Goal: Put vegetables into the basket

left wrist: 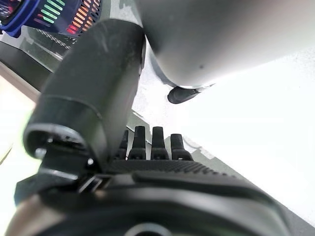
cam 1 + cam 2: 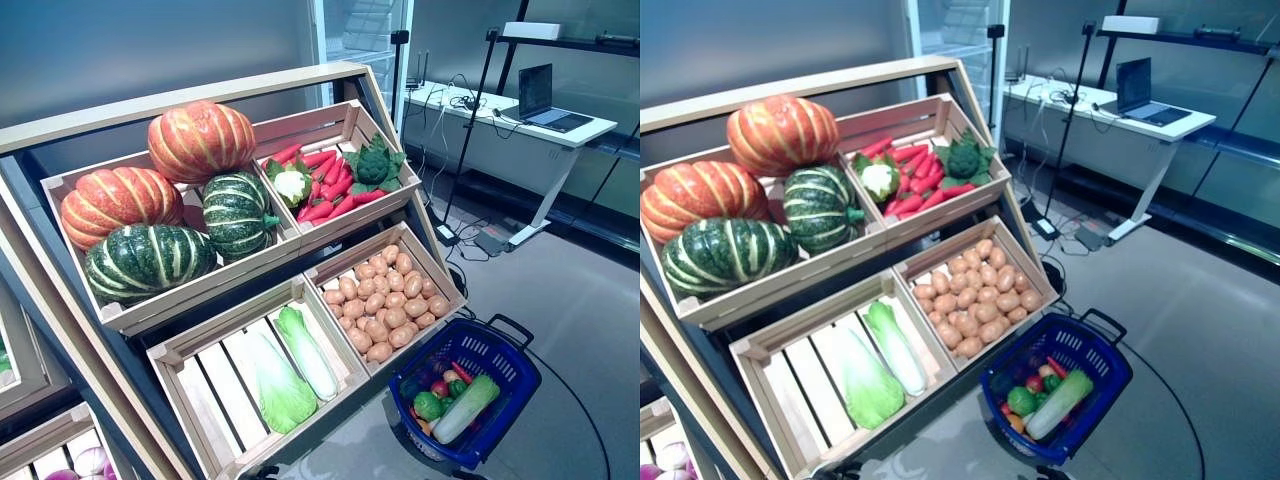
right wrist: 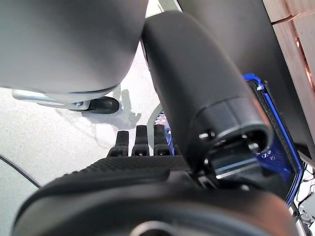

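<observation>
Clearly, I was between picks: neither hand held anything. In its own wrist view my left hand [image 1: 147,147] hung with fingers straight and relaxed, nothing between them and the thumb; my right hand [image 3: 140,142] showed the same, loose and empty, with a blue basket rim just past it. Neither hand appeared in the head views.

The basket [image 2: 500,352] sat on the floor at about four o'clock in the head view, already carrying a long pale-green vegetable [image 2: 464,408] and some smaller red and green pieces. I judged the task partly done, with the next step a fresh reach into the stand.

Nearest the basket, at roughly five o'clock from centre, was the potato crate [image 2: 384,297], its corner close above the basket's rim. The cabbage crate [image 2: 285,365] lay at six to seven o'clock, the peppers and broccoli crate [image 2: 335,180] at twelve, and the pumpkins [image 2: 165,200] at ten.

The next move called for raising a hand over a crate's wooden front lip, which stood proud of the produce. Open floor lay at three o'clock, beyond the basket, and a desk [image 2: 520,125] stood well apart at two o'clock.
</observation>
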Tool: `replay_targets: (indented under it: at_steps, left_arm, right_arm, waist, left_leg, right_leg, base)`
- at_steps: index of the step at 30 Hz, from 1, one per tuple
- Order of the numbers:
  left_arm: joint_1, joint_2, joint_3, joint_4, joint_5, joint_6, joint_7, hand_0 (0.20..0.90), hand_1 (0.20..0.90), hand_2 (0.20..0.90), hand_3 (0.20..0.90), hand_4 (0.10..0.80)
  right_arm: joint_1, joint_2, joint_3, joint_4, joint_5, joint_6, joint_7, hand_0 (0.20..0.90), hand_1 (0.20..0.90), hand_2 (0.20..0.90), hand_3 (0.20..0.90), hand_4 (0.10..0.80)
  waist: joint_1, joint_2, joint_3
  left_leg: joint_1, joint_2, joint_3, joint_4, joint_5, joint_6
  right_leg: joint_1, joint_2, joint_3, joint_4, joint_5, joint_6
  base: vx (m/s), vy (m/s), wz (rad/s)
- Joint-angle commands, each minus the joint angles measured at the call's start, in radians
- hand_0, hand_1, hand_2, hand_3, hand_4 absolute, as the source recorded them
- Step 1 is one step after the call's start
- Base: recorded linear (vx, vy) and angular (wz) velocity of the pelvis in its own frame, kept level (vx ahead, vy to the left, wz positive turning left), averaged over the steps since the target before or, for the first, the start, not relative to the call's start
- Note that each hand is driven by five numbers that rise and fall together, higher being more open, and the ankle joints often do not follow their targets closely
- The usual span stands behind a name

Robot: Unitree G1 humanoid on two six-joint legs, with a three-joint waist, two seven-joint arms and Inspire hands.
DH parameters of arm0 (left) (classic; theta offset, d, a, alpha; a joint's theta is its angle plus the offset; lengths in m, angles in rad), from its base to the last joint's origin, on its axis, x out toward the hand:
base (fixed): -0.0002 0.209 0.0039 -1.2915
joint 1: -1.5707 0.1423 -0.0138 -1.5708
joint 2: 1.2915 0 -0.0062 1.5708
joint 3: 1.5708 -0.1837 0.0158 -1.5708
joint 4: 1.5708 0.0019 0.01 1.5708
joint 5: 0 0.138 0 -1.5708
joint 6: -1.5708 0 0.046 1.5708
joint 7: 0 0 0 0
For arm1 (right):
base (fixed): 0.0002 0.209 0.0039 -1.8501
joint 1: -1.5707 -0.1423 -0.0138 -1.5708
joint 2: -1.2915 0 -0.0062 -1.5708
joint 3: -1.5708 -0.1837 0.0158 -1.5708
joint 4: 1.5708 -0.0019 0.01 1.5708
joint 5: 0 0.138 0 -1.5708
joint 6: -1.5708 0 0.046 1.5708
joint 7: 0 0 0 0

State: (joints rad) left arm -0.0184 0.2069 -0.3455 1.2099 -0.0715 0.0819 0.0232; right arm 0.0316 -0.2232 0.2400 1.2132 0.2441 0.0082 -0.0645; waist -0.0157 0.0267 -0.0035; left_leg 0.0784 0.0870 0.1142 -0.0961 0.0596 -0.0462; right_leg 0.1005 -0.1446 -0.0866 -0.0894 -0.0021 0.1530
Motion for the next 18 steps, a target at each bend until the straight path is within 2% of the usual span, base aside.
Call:
replay_targets:
  at_steps: [1,5,9,12,14,18]
  left_arm:
    - [-0.063,-0.013,-0.010,0.087,0.041,0.039,-0.002,0.900,0.900,0.900,0.900,0.800]
    - [-0.064,-0.014,-0.013,0.089,0.062,0.027,-0.009,0.900,0.900,0.900,0.900,0.800]
    - [-0.075,-0.004,-0.035,0.074,0.063,-0.031,-0.020,0.900,0.900,0.900,0.900,0.800]
    - [-0.102,0.002,-0.063,0.021,0.049,-0.113,-0.028,0.900,0.900,0.900,0.900,0.800]
    - [-0.125,0.023,-0.087,-0.069,0.077,-0.137,-0.018,0.900,0.900,0.900,0.900,0.800]
    - [-0.197,0.125,-0.172,-0.392,0.213,-0.118,0.031,0.900,0.900,0.900,0.900,0.800]
  right_arm:
    - [-0.079,0.036,0.025,0.030,0.022,-0.031,-0.020,0.900,0.900,0.900,0.900,0.800]
    - [-0.079,0.036,0.029,0.031,0.024,-0.030,-0.021,0.900,0.900,0.900,0.900,0.800]
    - [-0.082,0.034,0.038,0.028,0.033,-0.024,-0.025,0.900,0.900,0.900,0.900,0.800]
    - [-0.085,0.025,0.044,0.014,0.030,-0.010,-0.021,0.900,0.900,0.900,0.900,0.800]
    - [-0.087,0.018,0.047,0.005,0.030,-0.006,-0.020,0.900,0.900,0.900,0.900,0.800]
    - [-0.092,-0.012,0.058,-0.013,0.050,0.006,-0.017,0.900,0.900,0.900,0.900,0.800]
  waist:
    - [0.016,-0.027,0.051]
    - [0.015,-0.028,0.052]
    - [0.012,-0.025,0.050]
    - [0.007,-0.020,0.053]
    - [0.008,-0.016,0.057]
    - [0.013,-0.003,0.067]
  left_leg:
    - [-0.001,0.000,-0.042,0.022,-0.051,0.036]
    - [0.001,0.001,-0.038,0.024,-0.053,0.037]
    - [0.003,0.000,-0.039,0.023,-0.053,0.037]
    - [0.003,-0.002,-0.037,0.024,-0.053,0.037]
    - [0.003,-0.004,-0.035,0.024,-0.054,0.040]
    - [-0.009,-0.008,-0.044,0.027,-0.051,0.042]
  right_leg:
    - [-0.044,-0.040,-0.037,0.066,0.019,-0.038]
    - [-0.042,-0.040,-0.036,0.067,0.018,-0.039]
    - [-0.043,-0.037,-0.029,0.071,0.016,-0.039]
    - [-0.047,-0.036,-0.023,0.077,0.013,-0.037]
    - [-0.051,-0.038,-0.019,0.082,0.012,-0.037]
    - [-0.063,-0.040,-0.017,0.092,0.012,-0.036]
  base:
    - [0.000,0.000,0.00]
    - [0.000,0.000,0.00]
    - [0.000,0.000,0.00]
    - [0.000,0.000,0.00]
    - [0.000,0.000,0.00]
    - [-0.024,0.022,0.02]
